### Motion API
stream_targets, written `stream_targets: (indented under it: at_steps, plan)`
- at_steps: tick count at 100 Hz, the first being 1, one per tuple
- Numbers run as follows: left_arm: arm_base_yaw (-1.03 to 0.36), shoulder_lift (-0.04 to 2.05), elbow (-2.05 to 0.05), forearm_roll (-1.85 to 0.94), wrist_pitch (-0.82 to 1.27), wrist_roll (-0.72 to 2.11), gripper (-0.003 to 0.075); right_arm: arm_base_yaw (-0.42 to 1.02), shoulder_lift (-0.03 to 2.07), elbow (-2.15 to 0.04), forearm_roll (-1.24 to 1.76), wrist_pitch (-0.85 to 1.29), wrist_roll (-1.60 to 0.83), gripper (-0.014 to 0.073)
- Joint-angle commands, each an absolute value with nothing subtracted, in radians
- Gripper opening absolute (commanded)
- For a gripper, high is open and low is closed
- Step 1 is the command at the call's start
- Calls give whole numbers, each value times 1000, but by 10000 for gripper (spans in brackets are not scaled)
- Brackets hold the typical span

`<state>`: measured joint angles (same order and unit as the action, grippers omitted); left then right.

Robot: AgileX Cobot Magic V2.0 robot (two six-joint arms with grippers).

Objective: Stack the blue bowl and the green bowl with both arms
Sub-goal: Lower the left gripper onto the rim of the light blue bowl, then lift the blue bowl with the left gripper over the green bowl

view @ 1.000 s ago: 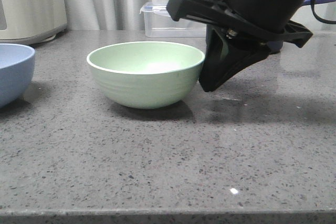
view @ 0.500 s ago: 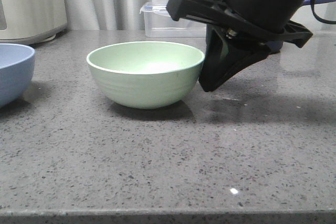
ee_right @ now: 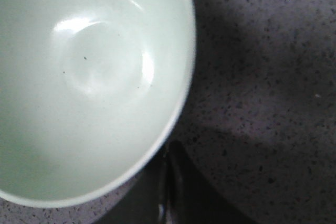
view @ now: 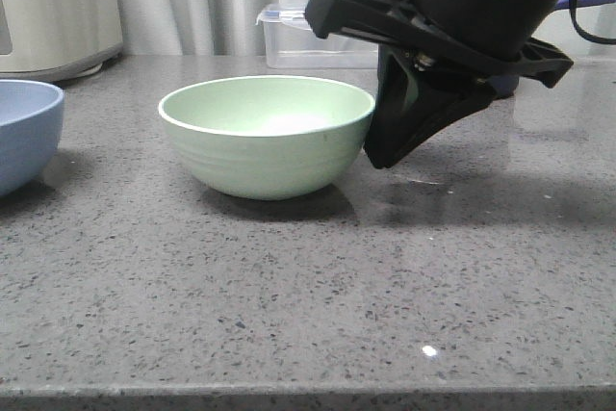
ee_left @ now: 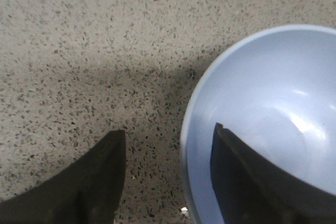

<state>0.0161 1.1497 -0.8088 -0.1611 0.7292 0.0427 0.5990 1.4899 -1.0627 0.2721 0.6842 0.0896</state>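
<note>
Right gripper (view: 385, 146) hangs beside green bowl (view: 267, 135) at counter centre, jaw spread unclear. Left gripper (ee_left: 167, 174) half open, straddling rim of blue bowl (view: 26, 130) at counter's left edge.

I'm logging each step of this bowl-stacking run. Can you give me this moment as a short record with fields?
green bowl: upright on the counter, empty
blue bowl: apart from the green one, on its left in the front view, not stacked
left pincer: open, one finger inside the blue bowl, one outside its rim
right pincer: beside the green bowl's right wall; open or shut not clear
behind: clear plastic box, white appliance
</note>
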Motion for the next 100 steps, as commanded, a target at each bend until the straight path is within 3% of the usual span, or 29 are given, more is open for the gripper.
stream_targets:
  at_steps: [1, 22, 50, 73, 100]
  plan:
    - [9, 1156, -843, -180, 691, 44, 364, 599, 1460, -1086, 285, 644, 79, -81]
    - [9, 1188, -843, -195, 694, 44, 330, 599, 1460, -1086, 285, 644, 79, -81]
    - [9, 1188, -843, -200, 694, 44, -20, 599, 1460, -1086, 285, 644, 79, -81]
    - [9, 1188, -872, -207, 715, 46, -20, 599, 1460, -1086, 285, 644, 79, -81]
    - [-92, 1219, -1098, -225, 873, 73, -20, 599, 1460, -1086, 285, 645, 79, -81]
